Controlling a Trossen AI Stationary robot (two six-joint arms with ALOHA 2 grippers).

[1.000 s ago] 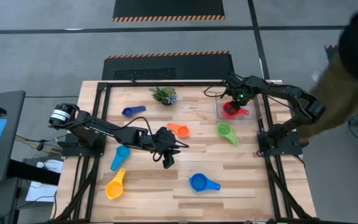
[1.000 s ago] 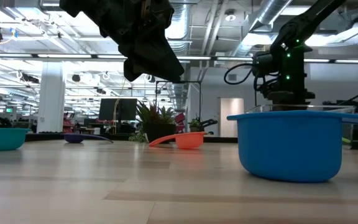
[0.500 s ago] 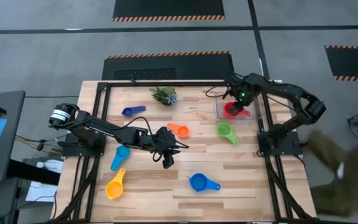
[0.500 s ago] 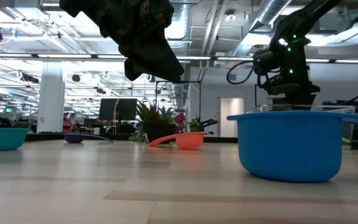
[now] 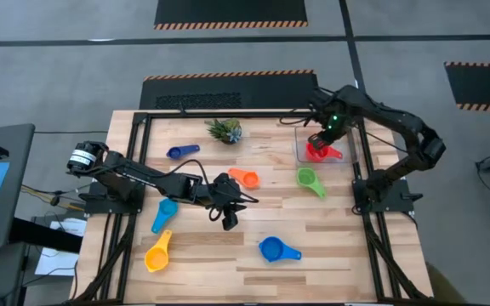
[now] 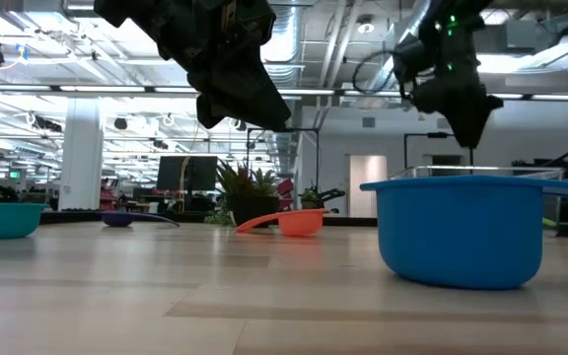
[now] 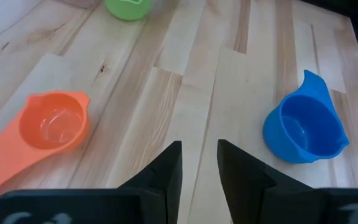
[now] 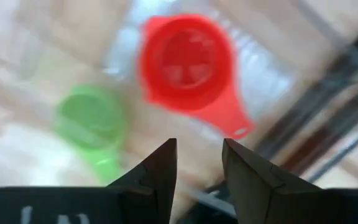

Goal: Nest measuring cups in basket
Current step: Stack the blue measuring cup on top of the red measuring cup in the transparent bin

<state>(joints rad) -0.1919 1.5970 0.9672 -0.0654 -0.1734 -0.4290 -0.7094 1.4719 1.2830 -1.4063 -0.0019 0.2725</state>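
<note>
We see the red cup sitting inside the basket at the far right of the table, its handle pointing toward the right edge. Our right tool hangs above it, fingers apart with a gap between them and nothing pinched; in the right wrist view the red cup lies past the fingertips, with the green cup beside it.

The green cup rests on the table just near of the basket. The orange cup lies at mid-table, and our left tool hovers just near of it, fingers spread and empty. In the left wrist view the orange cup sits to one side of those fingers and the blue cup to the other.

That blue cup stands near the front edge, right of centre. The yellow cup is at the near left, the light blue cup just beyond it, and the dark blue cup sits far left, beside the plant.
</note>
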